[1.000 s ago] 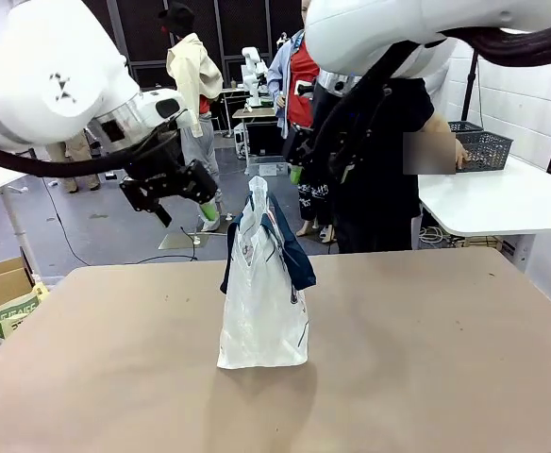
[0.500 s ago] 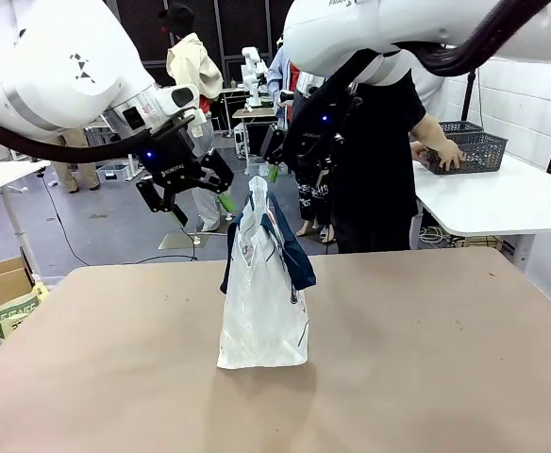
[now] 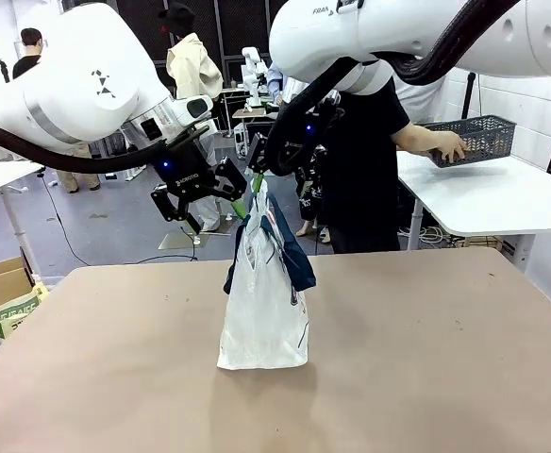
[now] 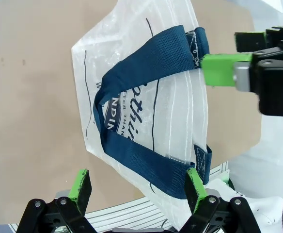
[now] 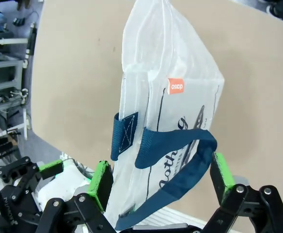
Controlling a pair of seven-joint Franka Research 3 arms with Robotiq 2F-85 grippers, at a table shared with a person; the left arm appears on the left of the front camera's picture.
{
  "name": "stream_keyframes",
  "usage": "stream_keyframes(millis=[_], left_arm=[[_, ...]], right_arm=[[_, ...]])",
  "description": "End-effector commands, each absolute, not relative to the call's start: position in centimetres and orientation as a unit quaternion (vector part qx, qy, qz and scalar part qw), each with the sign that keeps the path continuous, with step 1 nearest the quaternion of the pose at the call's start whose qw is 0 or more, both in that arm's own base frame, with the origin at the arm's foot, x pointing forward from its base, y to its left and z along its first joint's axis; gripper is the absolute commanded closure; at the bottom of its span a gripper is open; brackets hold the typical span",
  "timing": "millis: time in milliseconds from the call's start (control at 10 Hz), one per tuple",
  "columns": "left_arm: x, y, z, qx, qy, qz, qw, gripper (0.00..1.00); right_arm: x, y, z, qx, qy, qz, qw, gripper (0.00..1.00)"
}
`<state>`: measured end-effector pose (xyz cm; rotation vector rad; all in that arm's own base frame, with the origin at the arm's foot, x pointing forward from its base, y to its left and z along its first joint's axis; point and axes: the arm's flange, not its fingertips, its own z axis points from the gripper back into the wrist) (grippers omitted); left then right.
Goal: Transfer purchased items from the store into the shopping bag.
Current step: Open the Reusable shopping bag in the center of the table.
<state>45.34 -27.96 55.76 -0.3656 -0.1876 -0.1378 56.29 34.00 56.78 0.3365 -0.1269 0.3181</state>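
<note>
Both arms have moved closer to the shopping bag since a second ago. Left gripper, jaws spread, sits at its top edge. The bag stands upright mid-bench between them, equally near. Right gripper, jaws spread, faces its navy handle.

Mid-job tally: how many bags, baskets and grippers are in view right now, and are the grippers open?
Translucent whitish plastic shopping bag with navy strap handles, standing on the brown table: 1
Dark grey lattice plastic basket, under a person's hand at the far white table: 1
Black grippers with green pads, both open: 2, the left gripper and the right gripper
Total: 4
</note>
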Motion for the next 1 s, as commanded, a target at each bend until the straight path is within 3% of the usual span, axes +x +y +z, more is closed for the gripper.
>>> stream_keyframes(millis=[0, 900], left_arm=[[45.2, -28.3, 56.3, -0.202, -0.104, -0.055, 0.972, 0.0], [46.3, -28.5, 53.9, -0.189, -0.097, -0.011, 0.977, 0.0]], right_arm=[[56.9, 34.5, 56.3, 0.16, -0.042, 0.144, 0.976, 0.0], [56.0, 35.2, 53.3, 0.157, -0.021, 0.123, 0.98, 0.0]])
